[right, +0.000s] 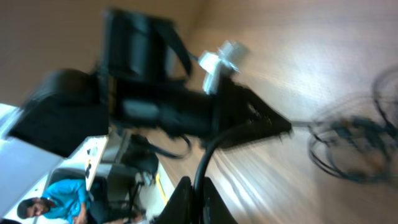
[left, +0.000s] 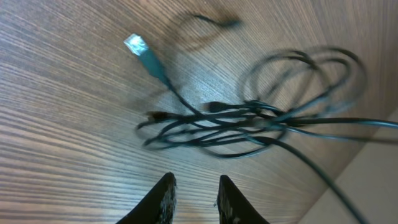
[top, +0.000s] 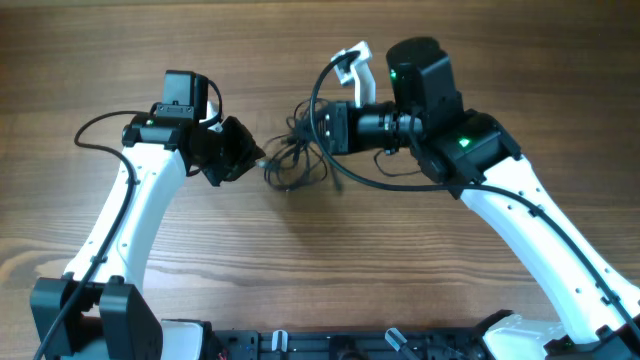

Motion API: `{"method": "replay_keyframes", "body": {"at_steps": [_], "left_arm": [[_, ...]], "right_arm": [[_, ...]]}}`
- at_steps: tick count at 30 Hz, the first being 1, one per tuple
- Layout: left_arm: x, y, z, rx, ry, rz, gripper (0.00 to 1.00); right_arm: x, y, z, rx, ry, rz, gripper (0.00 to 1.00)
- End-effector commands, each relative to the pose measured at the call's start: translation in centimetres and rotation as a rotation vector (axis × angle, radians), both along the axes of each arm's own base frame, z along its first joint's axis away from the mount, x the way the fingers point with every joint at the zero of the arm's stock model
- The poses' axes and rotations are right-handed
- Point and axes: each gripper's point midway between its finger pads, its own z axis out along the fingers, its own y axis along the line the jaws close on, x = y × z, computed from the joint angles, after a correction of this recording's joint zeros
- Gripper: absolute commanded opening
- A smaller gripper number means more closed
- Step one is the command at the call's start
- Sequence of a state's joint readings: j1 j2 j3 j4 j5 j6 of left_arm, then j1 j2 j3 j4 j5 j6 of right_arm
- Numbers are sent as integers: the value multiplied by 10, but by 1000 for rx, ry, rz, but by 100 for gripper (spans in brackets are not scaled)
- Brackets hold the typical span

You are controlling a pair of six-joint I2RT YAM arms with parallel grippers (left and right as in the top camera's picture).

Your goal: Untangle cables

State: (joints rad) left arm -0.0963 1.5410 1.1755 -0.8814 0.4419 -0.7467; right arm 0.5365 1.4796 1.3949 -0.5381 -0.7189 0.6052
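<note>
- The left pincer (left: pixel 194 200) is nearest in its own wrist view, just short of the cables (left: pixel 249 121). Its jaws stand a little apart with nothing between them.
- The cables hang above the desk (left: pixel 56 137) from the right pincer as one knot. Several strands bunch and cross at its middle, and loose loops fan out to one side.
- The silvery plug (left: pixel 137 45) hangs free beyond the cables, on the side away from the loops, joined to them by one strand.
- The right pincer (right: pixel 193 194) stands across the cables from the left one, closed. Its wrist view is blurred. A dark cord runs from its tips, which grip it.
- Step in hand, as I judge it: taking hold of the knot, with no strand pulled clear yet.
- The next move calls for the left pincer to close on a single strand, probably the one leading to the plug. It would then draw that strand away from the cables while their far side is steadied.
- No container shows in any view.
</note>
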Motion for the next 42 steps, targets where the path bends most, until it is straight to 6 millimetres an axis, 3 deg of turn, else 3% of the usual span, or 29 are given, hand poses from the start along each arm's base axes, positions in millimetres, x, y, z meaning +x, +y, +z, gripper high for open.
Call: {"method": "replay_keyframes", "body": {"at_steps": [1, 5, 9, 11, 14, 20, 23, 28, 32, 37, 42], "left_arm": [[2, -2, 0, -3, -5, -1, 25], [2, -2, 0, -3, -6, -3, 25], [2, -2, 0, -3, -6, -3, 25], [2, -2, 0, -3, -6, -3, 25], [2, -2, 0, -3, -5, -3, 25], [1, -3, -5, 37, -5, -12, 24], [-2, -13, -13, 62, 12, -46, 26], [-5, -11, -46, 235, 59, -81, 29], [-14, -21, -69, 253, 133, -123, 33], [-25, -33, -87, 260, 172, -234, 49], [-33, -49, -88, 246, 159, -329, 61]], "right_arm": [[5, -17, -27, -129, 56, -97, 5], [13, -57, -66, -370, 86, -257, 14], [15, -86, -84, -512, 116, -372, 65], [15, -91, -87, -541, 117, -389, 84], [14, -100, -91, -576, 135, -425, 93], [11, -98, -94, -575, 148, -409, 95], [13, -96, -102, -591, 164, -404, 95], [14, -89, -128, -620, 236, -365, 95], [12, -81, -146, -629, 281, -309, 95], [10, -77, -158, -643, 300, -268, 95], [11, -76, -158, -637, 301, -266, 95]]}}
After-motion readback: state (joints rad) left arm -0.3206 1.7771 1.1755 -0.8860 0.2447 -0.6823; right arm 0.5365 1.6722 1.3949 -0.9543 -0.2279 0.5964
